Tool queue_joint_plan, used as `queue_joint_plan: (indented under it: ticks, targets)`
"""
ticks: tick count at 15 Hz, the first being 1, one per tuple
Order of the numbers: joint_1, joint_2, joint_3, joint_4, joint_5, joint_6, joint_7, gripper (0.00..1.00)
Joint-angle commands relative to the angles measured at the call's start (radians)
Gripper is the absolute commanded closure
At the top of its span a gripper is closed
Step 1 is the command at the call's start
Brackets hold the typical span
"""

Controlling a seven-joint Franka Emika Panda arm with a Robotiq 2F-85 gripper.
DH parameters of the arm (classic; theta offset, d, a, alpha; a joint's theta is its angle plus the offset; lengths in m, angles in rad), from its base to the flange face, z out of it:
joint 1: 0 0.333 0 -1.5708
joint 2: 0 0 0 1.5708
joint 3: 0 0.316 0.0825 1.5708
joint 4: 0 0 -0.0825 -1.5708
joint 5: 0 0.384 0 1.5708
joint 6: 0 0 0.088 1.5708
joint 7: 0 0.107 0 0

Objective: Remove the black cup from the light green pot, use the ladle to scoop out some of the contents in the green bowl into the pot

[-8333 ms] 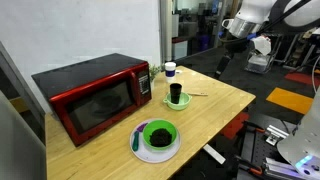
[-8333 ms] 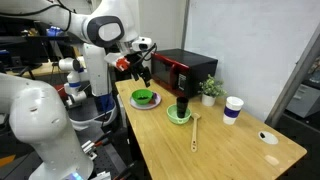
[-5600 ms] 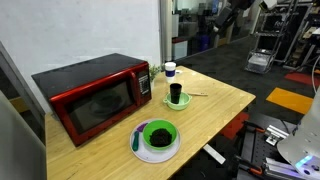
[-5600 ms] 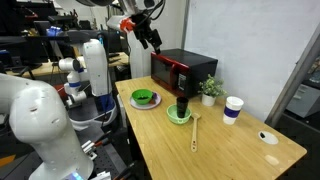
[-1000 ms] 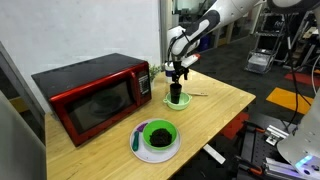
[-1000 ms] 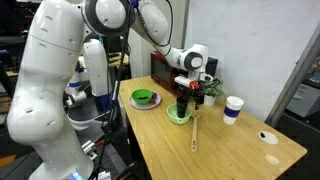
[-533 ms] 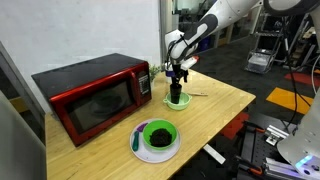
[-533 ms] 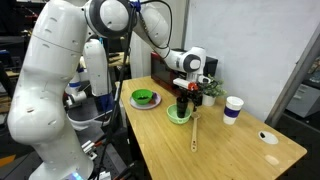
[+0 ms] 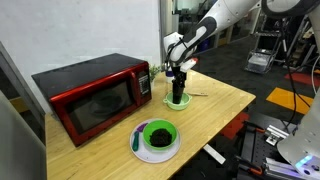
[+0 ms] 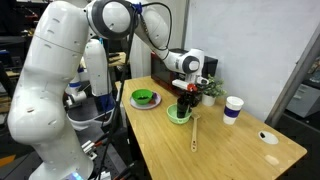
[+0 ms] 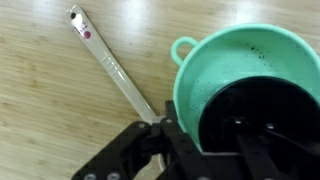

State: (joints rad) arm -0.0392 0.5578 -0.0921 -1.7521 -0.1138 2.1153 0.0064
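The black cup (image 9: 177,96) is a small, plain, dark cylinder, narrower than the light green pot (image 9: 168,101) it stands upright in. The pot sits on the wooden table (image 9: 222,106) near its far edge. In the wrist view the pot (image 11: 235,55) is a shallow, round, mint-coloured vessel with a small loop handle on its rim, and the cup (image 11: 262,100) fills much of its inside as a black disc.

The gripper (image 9: 178,85) hangs straight down over the cup, its tips at about the height of the cup's rim. In the wrist view one dark finger (image 11: 183,140) sits outside the cup, still apart from its wall. The other side shows only dimly against the black of the cup, but the jaws are not yet clamped on it.

The ladle (image 11: 110,64) lies flat on the table just beside the pot, a thin pale handle with a small red mark near its far end. Its scoop end is hidden behind the gripper.

In an exterior view the green bowl (image 9: 148,134), brighter and darker green, rests on a white plate (image 9: 140,151) near the front edge, well apart from the pot. The contents (image 9: 159,131) show as a near-black mass inside the bowl. A red microwave (image 9: 90,95) stands along the wall, and a white cup (image 9: 170,69) is behind the pot.
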Motion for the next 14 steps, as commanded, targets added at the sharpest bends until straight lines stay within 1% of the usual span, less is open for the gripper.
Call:
queue_joint_plan:
  ticks: [1,2,3,4,7,9,11,14]
  targets:
    - [-0.007,0.009,0.010,0.013,-0.011,-0.007,-0.022,0.90]
    - [-0.007,0.004,0.012,0.008,-0.011,-0.005,-0.025,0.96]
    - [-0.007,-0.001,0.013,0.002,-0.011,-0.001,-0.029,0.99]
    - [-0.007,-0.008,0.015,-0.002,-0.011,0.002,-0.033,1.00]
    - [-0.002,-0.059,0.022,-0.047,-0.016,0.017,-0.046,0.99]
    - [0.001,-0.103,0.025,-0.098,-0.024,0.037,-0.057,0.98]
    - [-0.003,-0.160,0.032,-0.153,-0.025,0.051,-0.085,0.98]
    - [-0.017,-0.277,0.042,-0.249,-0.006,0.071,-0.136,0.98]
